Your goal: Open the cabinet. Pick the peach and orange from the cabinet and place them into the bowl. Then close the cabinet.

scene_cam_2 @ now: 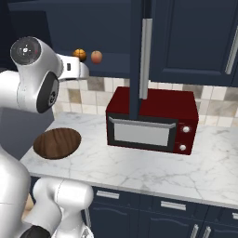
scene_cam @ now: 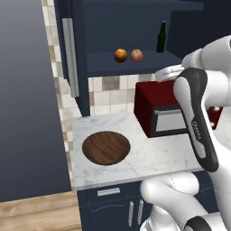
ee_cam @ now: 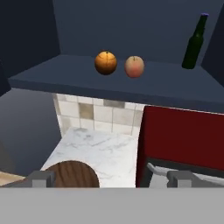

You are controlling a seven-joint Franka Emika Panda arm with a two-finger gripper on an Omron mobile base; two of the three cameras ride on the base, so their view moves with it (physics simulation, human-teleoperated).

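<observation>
Cabinet: the cabinet (scene_cam: 131, 63) stands open, its left door (scene_cam: 70, 58) swung out with the long silver handle facing us, and the other door (scene_cam_2: 139, 56) hanging edge-on in front of the microwave in the right base view.
Orange: the orange (ee_cam: 106, 62) sits on the cabinet's lower shelf, left of the peach, close beside it but not touching.
Peach: the peach (ee_cam: 134, 66) rests on the same shelf, just right of the orange, reddish-pink and upright.
Bottle: a dark green bottle (ee_cam: 194, 41) stands upright further right on that shelf, well apart from the fruit.
Bowl: the bowl (scene_cam: 106, 147) lies on the marble counter (scene_cam: 149, 155) below the shelf, toward the counter's left end, with nothing in it.
Microwave: a red microwave (scene_cam_2: 151, 121) sits on the counter to the right of the bowl, against the tiled wall.
Gripper: the gripper (ee_cam: 111, 178) is spread wide and carries nothing; its two fingertips (ee_cam: 40, 178) show at the bottom of the hand view, facing the shelf, short of the fruit.
</observation>
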